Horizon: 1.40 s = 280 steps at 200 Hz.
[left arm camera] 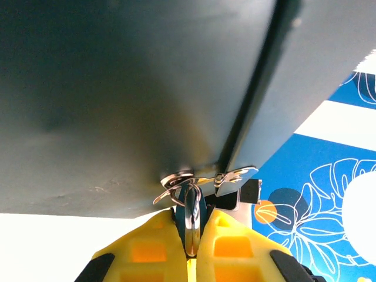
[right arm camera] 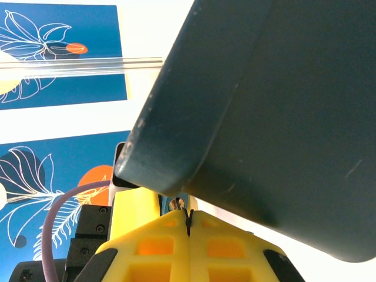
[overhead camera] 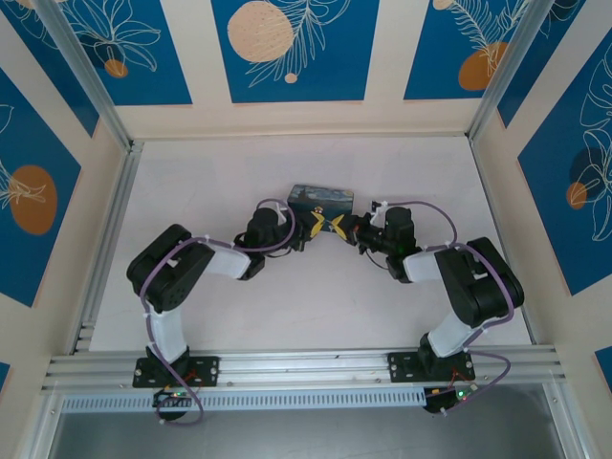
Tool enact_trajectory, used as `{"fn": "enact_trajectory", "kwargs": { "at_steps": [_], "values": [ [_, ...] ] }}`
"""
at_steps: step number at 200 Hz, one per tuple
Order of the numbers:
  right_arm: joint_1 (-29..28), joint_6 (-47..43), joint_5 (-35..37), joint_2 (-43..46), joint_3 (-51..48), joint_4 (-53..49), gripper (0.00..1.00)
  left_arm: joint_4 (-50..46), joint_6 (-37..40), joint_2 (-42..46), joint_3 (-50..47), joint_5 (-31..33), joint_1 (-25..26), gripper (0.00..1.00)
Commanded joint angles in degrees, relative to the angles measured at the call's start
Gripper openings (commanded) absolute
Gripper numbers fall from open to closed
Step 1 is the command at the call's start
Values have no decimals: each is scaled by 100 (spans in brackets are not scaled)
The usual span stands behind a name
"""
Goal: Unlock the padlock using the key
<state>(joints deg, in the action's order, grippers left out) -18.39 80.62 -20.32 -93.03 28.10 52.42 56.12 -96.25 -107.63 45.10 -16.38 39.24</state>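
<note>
Gripping the padlock (left arm camera: pixel 195 203), the left gripper (left arm camera: pixel 192 235) has both yellow fingers (left arm camera: pixel 154 247) closed on it. The teal body is pinched between the tips, with a silvery ring-shaped part facing the left wrist camera. The padlock hangs right at the front edge of the box (left arm camera: pixel 117 88). Its thin shackle goes up into a metal loop beside the hasp plate (left arm camera: pixel 237 174), and lock and hasp are touching. The box's dark surface sits just above the fingertips.

Right gripper (right arm camera: pixel 189 222): fingers pressed almost together, with a slight gap. A thin dark sliver sticks up out of the seam at the tips and looks like the key (right arm camera: pixel 188 215), though it is too small to make out its shape. It sits just under the rounded lower corner of the box, near it; contact can't be judged. A purple cable (right arm camera: pixel 50 235) loops at the left of the right wrist view.

Top view: both arms are folded inward, and the two yellow grippers meet tip to tip at the near side of the box, mid-table (overhead camera: pixel 239 172). The padlock and key can't be resolved from up there.
</note>
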Motion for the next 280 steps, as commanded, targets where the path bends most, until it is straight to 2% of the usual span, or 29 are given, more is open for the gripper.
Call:
{"fn": "enact_trajectory", "kwargs": {
  "at_steps": [1, 67, 121, 188, 232, 280],
  "values": [
    [-217, 76, -185, -138, -12, 232, 0, 736, -107, -53, 47, -445, 282, 0],
    [-146, 114, -218, -417, 174, 389, 0, 569, -32, -50, 48, -702, 299, 0],
    [99, -333, -520, -356, 398, -113, 0, 505, 27, -36, -89, -817, 295, 0],
    [224, -528, -619, -505, 319, -224, 0, 590, 71, -25, -54, -852, 296, 0],
    [189, 36, -748, -610, 271, 66, 0, 521, 82, -21, -59, -785, 299, 0],
    [-183, 600, -569, -375, 179, 217, 0, 541, 34, -29, 24, -682, 295, 0]
  ]
}}
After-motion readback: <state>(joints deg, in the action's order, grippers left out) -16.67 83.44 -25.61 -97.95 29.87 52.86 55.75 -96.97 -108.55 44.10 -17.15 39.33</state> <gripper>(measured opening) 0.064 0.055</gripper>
